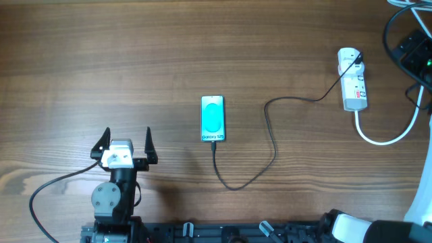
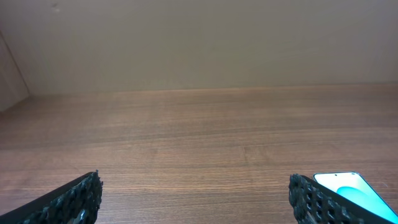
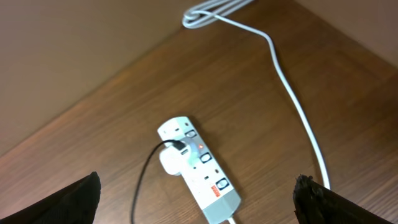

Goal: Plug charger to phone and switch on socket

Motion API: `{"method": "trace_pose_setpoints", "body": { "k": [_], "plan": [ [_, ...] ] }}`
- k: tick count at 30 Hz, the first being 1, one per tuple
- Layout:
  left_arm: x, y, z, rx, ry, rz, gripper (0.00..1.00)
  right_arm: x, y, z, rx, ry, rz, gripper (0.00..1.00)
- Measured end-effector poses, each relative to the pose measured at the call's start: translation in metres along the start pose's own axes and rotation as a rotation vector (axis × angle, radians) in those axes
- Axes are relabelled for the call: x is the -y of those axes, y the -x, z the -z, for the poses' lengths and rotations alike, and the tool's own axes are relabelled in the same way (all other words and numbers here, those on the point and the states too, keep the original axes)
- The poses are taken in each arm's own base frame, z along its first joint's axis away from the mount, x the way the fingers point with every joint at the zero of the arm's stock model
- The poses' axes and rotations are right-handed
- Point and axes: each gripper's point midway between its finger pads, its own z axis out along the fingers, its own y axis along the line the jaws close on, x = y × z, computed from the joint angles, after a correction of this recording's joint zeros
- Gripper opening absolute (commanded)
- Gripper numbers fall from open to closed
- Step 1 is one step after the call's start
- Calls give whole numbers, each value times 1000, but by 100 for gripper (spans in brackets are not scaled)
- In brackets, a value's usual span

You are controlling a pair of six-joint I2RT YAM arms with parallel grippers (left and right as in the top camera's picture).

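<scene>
The phone (image 1: 212,118) lies flat mid-table with its turquoise screen up; its corner shows in the left wrist view (image 2: 348,183). The thin black charger cable (image 1: 272,128) runs from the phone's near end in a loop to a white adapter (image 3: 171,158) in the socket (image 1: 352,79). The cable tip meets the phone's bottom edge. The socket (image 3: 208,180) shows a small red light by one switch. My left gripper (image 1: 126,138) is open and empty, left of the phone (image 2: 194,186). My right gripper (image 3: 196,180) is open and empty above the socket.
The socket's thick white lead (image 1: 388,138) curves to the right and runs off the far edge (image 3: 292,93). My raised right gripper, with a green light (image 1: 413,47) and black cables, is at the far right corner. The arm bases stand along the near edge.
</scene>
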Motion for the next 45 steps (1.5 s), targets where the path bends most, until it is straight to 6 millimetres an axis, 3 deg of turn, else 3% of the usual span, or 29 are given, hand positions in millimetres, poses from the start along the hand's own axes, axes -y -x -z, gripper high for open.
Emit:
{"method": "trace_pose_setpoints", "body": {
  "k": [2, 5, 8, 10, 16, 17, 18, 22, 24, 34, 39, 45],
  "plan": [
    [0, 0, 0, 0, 0, 0, 100, -15, -1, 8, 13, 29, 25, 100],
    [0, 0, 0, 0, 0, 0, 100, -55, -10, 17, 11, 106, 91, 100],
    [0, 0, 0, 0, 0, 0, 100, -101, -41, 19, -40, 198, 180, 100],
    [0, 0, 0, 0, 0, 0, 100, -113, -66, 14, -90, 217, 223, 100],
    [1, 0, 0, 0, -3, 0, 100, -98, -136, -27, -100, 248, 378, 100],
    [1, 0, 0, 0, -3, 0, 100, -93, -164, -41, -118, 277, 404, 100],
    [1, 0, 0, 1, -3, 0, 100, -93, -174, -45, -64, 312, 421, 99],
    [1, 0, 0, 1, -3, 0, 100, -66, -240, -48, -10, 362, 469, 100],
    [1, 0, 0, 1, -3, 0, 100, -57, -260, -48, 15, 373, 477, 100],
    [1, 0, 0, 1, -3, 0, 100, -28, -311, -39, 100, 397, 449, 100],
    [1, 0, 0, 1, -3, 0, 100, -20, -325, -36, 45, 388, 443, 100],
    [1, 0, 0, 1, -3, 0, 100, -19, -322, -23, 72, 398, 442, 99]
  ]
}}
